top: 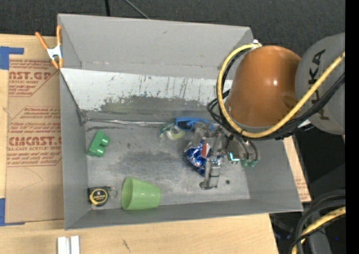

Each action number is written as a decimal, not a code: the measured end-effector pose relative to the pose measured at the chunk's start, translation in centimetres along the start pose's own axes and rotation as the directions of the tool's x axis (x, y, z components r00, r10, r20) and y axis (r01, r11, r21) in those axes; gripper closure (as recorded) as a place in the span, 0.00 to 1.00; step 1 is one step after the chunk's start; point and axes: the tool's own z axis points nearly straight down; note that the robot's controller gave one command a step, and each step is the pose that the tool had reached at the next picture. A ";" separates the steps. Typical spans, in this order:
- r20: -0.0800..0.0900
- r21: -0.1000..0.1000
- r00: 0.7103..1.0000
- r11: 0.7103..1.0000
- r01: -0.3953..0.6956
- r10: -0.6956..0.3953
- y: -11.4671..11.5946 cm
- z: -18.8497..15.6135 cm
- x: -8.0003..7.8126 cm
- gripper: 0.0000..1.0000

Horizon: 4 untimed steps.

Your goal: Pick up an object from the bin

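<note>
My gripper [211, 175] is low in the bin's right half, close to the front wall, reaching down under the orange wrist cover. A crumpled blue and white foil packet [195, 156] lies right against its left side, touching or nearly touching it. Just behind the packet are a small pale green and clear thing [172, 131] and a blue thing [187, 123], partly hidden by the arm.
A light green plastic cup [139, 194] lies on its side at the front left, with a small black and yellow tape measure [97, 195] beside it. A green block [99, 143] lies at the far left. Bare floor separates these from the gripper.
</note>
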 end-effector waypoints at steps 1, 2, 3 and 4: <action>0.002 0.000 0.998 0.998 -0.065 0.065 -6.6 14.0 -3.2 0.00; 0.010 -0.001 0.998 0.998 -0.063 0.063 -6.4 13.7 -3.4 1.00; 0.014 0.000 0.999 0.999 -0.044 0.044 -6.4 1.4 -3.2 1.00; 0.008 0.000 0.999 0.999 -0.044 0.044 -6.3 1.9 -3.1 0.00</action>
